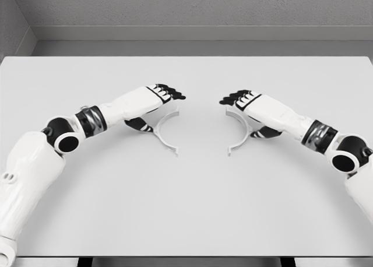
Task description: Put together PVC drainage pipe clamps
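Two white half-ring clamp pieces on a grey table (pixel 186 208), open sides facing each other across a bare gap.

Left hand (pixel 152 101) over the upper end of the left clamp half (pixel 164 133): dark fingertips (pixel 172 93) stretched forward and close together, past the clamp's top tab; thumb (pixel 140 125) curled below, just beside the arc's outer edge. Contact with the clamp: cannot tell.

Right hand (pixel 256 106) mirrored over the right clamp half (pixel 243 136): fingertips (pixel 233 98) extended toward the centre, thumb (pixel 263 133) tucked under, against or just beside the arc's outer rim. Firm grasp or mere resting: cannot tell.

Lower ends of both arcs free on the table, below and inward of the thumbs, well apart from one another.
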`<state>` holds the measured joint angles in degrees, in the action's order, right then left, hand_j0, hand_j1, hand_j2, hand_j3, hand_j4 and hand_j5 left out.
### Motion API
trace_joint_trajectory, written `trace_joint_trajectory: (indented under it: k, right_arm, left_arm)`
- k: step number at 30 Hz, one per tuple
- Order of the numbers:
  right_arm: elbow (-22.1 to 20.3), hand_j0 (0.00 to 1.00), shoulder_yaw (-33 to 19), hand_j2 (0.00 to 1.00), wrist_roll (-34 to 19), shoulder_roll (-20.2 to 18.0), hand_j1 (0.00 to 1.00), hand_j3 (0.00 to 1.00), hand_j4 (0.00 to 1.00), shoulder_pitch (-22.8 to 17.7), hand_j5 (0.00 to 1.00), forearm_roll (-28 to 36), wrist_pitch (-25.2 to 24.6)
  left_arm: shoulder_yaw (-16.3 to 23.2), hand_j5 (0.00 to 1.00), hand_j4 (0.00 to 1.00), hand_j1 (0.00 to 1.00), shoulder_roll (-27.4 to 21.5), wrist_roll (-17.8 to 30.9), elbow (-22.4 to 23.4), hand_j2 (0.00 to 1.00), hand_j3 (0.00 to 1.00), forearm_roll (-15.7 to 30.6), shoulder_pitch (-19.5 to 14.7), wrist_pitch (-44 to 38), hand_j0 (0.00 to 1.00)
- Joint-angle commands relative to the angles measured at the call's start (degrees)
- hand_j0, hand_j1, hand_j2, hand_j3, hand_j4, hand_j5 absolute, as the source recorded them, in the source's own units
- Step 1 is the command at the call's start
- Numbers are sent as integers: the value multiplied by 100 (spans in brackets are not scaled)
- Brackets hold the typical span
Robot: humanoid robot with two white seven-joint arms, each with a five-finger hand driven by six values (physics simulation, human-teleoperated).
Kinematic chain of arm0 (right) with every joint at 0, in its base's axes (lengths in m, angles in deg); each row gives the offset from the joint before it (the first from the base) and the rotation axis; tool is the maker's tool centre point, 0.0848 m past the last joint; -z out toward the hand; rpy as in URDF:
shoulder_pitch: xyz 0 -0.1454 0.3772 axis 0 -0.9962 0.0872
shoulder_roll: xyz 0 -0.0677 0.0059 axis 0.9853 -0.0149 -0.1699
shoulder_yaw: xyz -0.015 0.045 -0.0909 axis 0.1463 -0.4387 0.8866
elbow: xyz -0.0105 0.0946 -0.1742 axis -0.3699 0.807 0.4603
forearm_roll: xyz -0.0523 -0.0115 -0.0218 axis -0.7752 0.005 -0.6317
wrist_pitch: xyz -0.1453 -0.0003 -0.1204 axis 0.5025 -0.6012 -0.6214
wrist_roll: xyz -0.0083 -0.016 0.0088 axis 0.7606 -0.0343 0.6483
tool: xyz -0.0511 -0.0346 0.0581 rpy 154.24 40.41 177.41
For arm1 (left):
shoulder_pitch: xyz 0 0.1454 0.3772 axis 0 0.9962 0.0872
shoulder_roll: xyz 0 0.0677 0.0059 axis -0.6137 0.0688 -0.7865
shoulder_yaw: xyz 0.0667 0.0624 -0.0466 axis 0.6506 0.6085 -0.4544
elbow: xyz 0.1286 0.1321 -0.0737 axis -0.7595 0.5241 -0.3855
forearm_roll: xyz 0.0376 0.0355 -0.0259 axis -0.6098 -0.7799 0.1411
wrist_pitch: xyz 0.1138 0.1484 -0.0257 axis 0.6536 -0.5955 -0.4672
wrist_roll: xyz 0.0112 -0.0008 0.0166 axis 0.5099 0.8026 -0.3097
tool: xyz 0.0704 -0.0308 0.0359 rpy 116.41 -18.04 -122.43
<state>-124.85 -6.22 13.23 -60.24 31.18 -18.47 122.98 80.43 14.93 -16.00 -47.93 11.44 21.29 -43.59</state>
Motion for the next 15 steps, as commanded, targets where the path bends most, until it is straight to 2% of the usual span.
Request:
trace_joint_trajectory:
  k: [1,8,9,15]
  right_arm:
    - [-8,100,-18,100,6,-69,100,100,100,0,100,69,-8]
    - [106,100,-105,100,6,-104,100,100,100,97,100,25,-8]
    - [300,100,-141,100,6,-113,100,100,100,114,100,25,-8]
    - [652,100,-123,100,6,-95,100,100,100,334,100,25,-8]
  left_arm:
    - [2,100,100,100,42,39,-1,100,100,44,0,-9,100]
    - [2,100,100,100,104,47,-1,100,100,35,-26,-9,100]
    - [2,100,100,100,113,47,-9,100,100,0,-35,-9,100]
    - [2,100,100,100,288,47,-1,100,100,-167,-70,-9,100]
